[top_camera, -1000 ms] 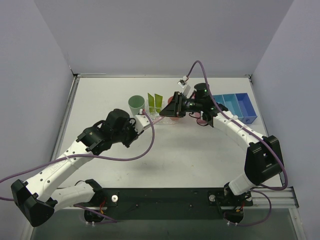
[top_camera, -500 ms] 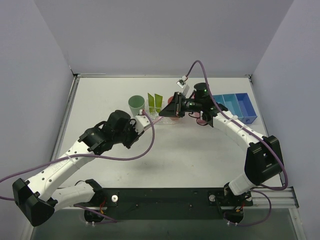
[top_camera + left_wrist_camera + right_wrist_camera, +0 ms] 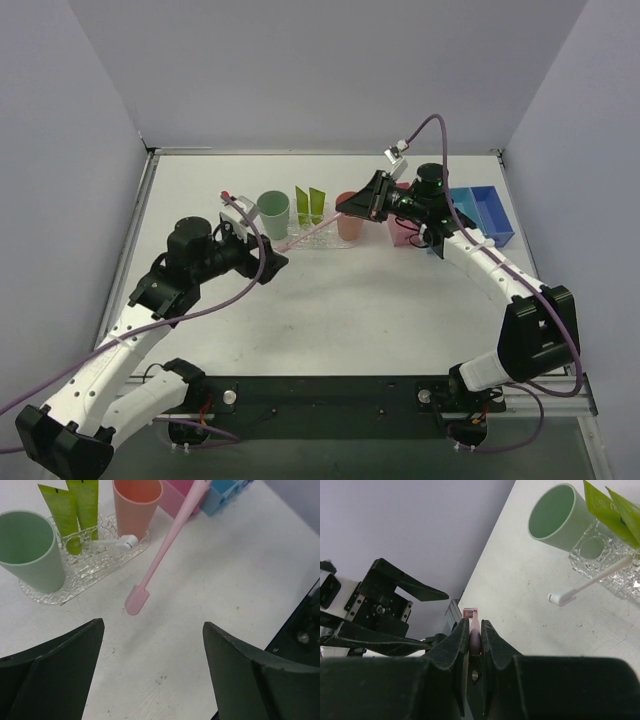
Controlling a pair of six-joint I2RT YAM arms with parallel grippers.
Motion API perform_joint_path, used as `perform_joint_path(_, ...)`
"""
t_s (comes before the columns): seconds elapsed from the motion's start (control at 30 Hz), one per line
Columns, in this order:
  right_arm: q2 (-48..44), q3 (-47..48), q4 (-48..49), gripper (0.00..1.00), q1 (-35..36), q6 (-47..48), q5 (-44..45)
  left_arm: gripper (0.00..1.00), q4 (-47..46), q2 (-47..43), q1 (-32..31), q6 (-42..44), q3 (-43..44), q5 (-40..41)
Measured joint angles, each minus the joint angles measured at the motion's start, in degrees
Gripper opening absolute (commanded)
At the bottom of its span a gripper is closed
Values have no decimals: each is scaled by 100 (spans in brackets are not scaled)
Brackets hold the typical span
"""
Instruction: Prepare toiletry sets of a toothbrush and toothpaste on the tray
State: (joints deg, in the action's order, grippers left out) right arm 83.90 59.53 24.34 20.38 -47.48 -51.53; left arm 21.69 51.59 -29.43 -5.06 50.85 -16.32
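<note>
My right gripper (image 3: 347, 205) is shut on one end of a pink toothbrush (image 3: 310, 230), which slants down and left over the table, its free end (image 3: 136, 601) high above the surface. The clear bumpy tray (image 3: 85, 572) holds a green cup (image 3: 27, 547), two lime-green tubes (image 3: 75, 510), a salmon cup (image 3: 135, 507) and a white toothbrush (image 3: 112, 542) standing at a slant. My left gripper (image 3: 272, 259) stands open and empty, left of the pink brush and apart from it. In the right wrist view the jaws pinch the pink toothbrush handle (image 3: 474, 630).
A pink bin (image 3: 405, 232) and a blue divided bin (image 3: 480, 212) stand right of the tray. Bare white table (image 3: 380, 310) lies in front of the tray. Grey walls close in the left, back and right sides.
The left gripper opened, let go of the pink toothbrush and moved up. The right gripper shut on the brush and moved up and right with it.
</note>
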Motion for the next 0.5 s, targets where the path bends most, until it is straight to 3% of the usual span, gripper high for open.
perform_joint_path(0.23,-461,-229,614,0,-96,-302,-146,90,-1646,-190,651,-1908,-557,-1154)
perform_joint_path(0.5,-544,-334,1460,0,-96,-868,-376,89,-2295,-192,866,-2935,-647,-1349)
